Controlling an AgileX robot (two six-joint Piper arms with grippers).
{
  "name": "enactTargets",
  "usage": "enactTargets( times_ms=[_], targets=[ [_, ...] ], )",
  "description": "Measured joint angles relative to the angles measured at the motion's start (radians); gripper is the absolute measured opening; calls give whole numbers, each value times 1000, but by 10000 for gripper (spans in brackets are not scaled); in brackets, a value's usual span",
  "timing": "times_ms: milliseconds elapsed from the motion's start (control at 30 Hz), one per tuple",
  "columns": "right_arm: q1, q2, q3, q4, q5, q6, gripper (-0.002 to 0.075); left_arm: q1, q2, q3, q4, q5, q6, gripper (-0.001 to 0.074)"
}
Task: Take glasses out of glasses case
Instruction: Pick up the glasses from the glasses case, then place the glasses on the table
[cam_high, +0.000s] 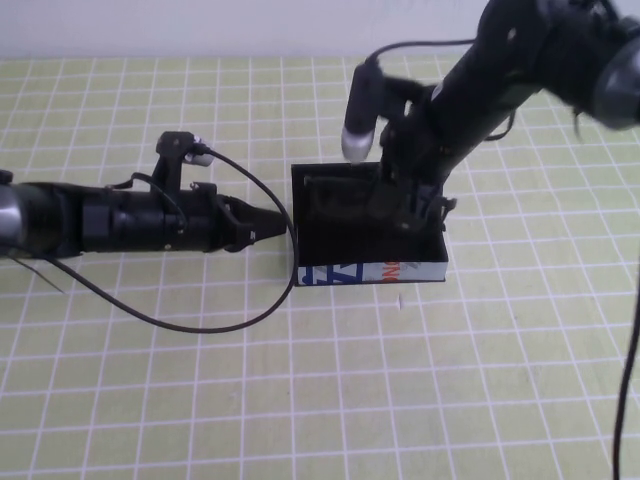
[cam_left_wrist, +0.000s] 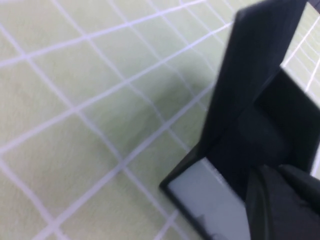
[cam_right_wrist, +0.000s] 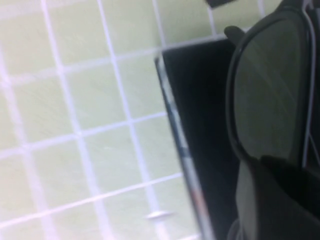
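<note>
The glasses case (cam_high: 330, 245) is a black box lying open at mid-table, its white printed strip (cam_high: 372, 272) facing the near edge. In the left wrist view its lid (cam_left_wrist: 250, 75) stands upright. The black glasses (cam_right_wrist: 270, 90) hang from my right gripper above the case, one clear lens showing at the right of the right wrist view. My right gripper (cam_high: 415, 205) is above the case's right half and is shut on the glasses, one finger (cam_right_wrist: 265, 200) lying over the frame. My left gripper (cam_high: 280, 229) lies low and level at the case's left side, shut, with its tips just short of the wall.
A green mat with a white grid (cam_high: 300, 400) covers the table. The left arm's black cable (cam_high: 200, 325) loops across the mat in front of the arm. The right arm's cable (cam_high: 630, 350) hangs at the far right edge.
</note>
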Motion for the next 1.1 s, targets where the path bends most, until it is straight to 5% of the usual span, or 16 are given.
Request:
enactTargets(
  times_ms=[267,533,933,1100],
  targets=[
    [-52,-214,156,-30,79,423,54,0,-95,0,54,-1,-42,-4],
    [-178,-469,672,12,-251,735,54,0,-121,0,73,-1,-52,-4],
    [-180,-475,1017,152,-513,816,61,0,-121,0,84,-1,-84,-4],
    [-180,-460,1019,162,-526,804,175,0,-121,0,86,5,-86,-4]
  ],
)
